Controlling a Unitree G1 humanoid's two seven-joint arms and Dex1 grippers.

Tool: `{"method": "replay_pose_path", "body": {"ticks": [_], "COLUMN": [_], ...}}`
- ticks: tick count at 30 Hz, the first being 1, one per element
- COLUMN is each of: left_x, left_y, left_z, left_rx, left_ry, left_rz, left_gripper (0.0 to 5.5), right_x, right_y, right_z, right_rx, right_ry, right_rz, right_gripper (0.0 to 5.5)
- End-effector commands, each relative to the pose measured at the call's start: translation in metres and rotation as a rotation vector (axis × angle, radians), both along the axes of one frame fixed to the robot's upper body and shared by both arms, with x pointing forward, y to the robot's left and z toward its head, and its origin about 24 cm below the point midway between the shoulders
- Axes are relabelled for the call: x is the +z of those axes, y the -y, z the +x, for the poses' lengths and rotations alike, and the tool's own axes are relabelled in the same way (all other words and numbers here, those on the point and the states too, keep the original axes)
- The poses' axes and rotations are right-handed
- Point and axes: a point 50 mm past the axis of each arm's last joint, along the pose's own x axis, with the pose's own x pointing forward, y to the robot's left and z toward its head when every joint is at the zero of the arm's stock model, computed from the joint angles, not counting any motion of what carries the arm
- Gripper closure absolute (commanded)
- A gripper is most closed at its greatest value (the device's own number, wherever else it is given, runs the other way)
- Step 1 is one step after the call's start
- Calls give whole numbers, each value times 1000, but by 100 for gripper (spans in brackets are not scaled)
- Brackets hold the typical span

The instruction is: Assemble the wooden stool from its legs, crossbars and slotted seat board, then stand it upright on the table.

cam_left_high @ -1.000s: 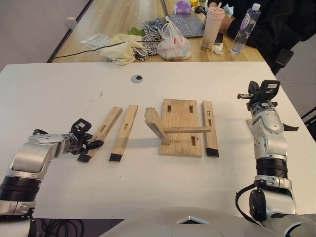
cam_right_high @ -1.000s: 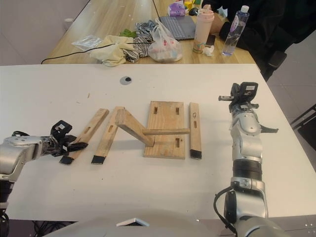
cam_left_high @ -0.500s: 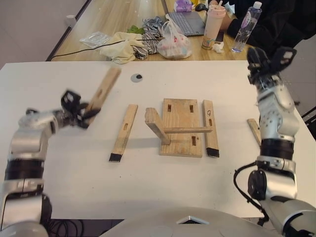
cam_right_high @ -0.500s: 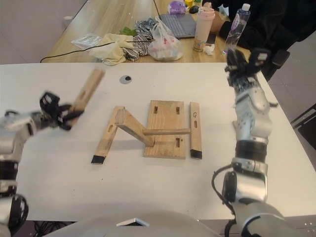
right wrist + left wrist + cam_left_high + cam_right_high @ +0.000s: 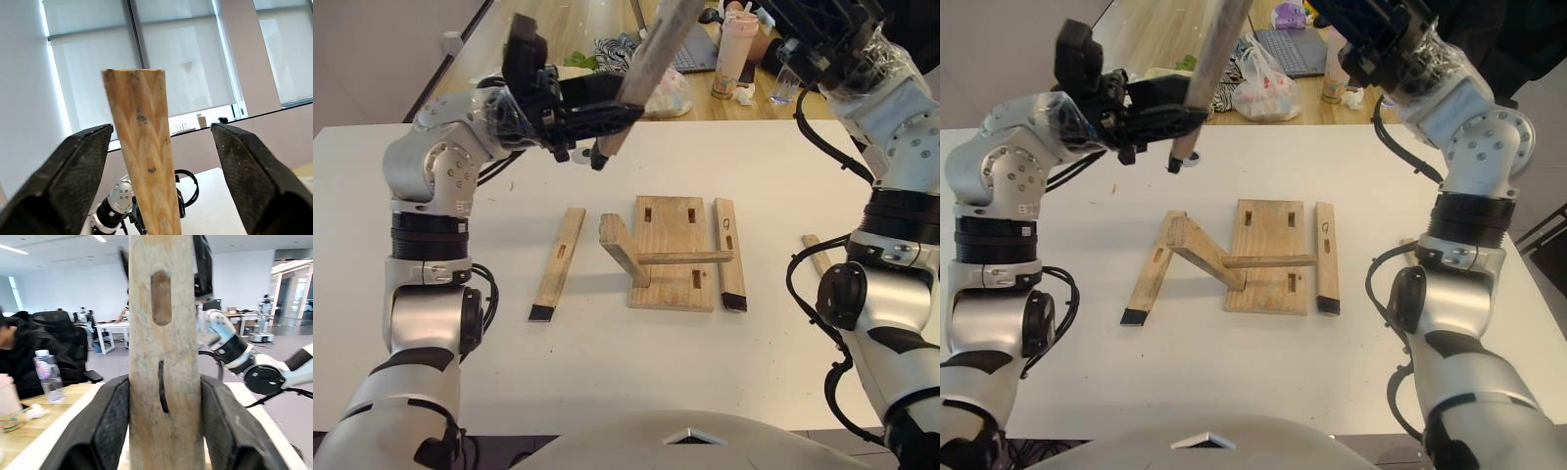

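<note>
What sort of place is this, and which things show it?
Probably an open-plan office or lab: office chair and desks across the room, a laptop on the wooden table behind, and big blinded windows.

The leg [image 5: 146, 382] is pale, matt, rough-grained bare wood; the table [image 5: 607, 372] is smooth, matt white.

Slotted leg [image 5: 651, 56] aloft, tilted; seat board [image 5: 671, 231] flat — loose legs [image 5: 558, 262] beside

The head's two eyes look forward and down over the surface [image 5: 656, 362], sharing one scene. Each wrist camera looks out between its own pair, left fingers [image 5: 105, 431] and right fingers [image 5: 73, 171], close on the same raised leg [image 5: 165, 382].
</note>
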Motion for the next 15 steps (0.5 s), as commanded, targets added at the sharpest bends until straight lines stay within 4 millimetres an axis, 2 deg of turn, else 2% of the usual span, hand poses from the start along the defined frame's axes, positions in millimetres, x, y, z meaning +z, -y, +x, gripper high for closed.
{"method": "replay_pose_path", "body": {"ticks": [1, 6, 9, 15], "left_x": [-10, -18, -12, -12], "left_y": [10, 13, 11, 12], "left_z": [-6, -7, -5, -3], "left_rx": [-61, -84, -75, -70], "left_ry": [-10, -23, -25, -4], "left_rz": [60, 103, 51, 76], "left_gripper": [351, 351, 351, 351], "right_x": [1, 0, -6, -16], "right_y": [-6, -8, -7, -10], "right_z": [-2, -7, -9, -12], "right_rx": [56, 134, 158, 183], "right_ry": [-15, -14, -19, -20], "right_rz": [-14, -20, -54, -117], "right_gripper": [186, 262, 305, 206]}}
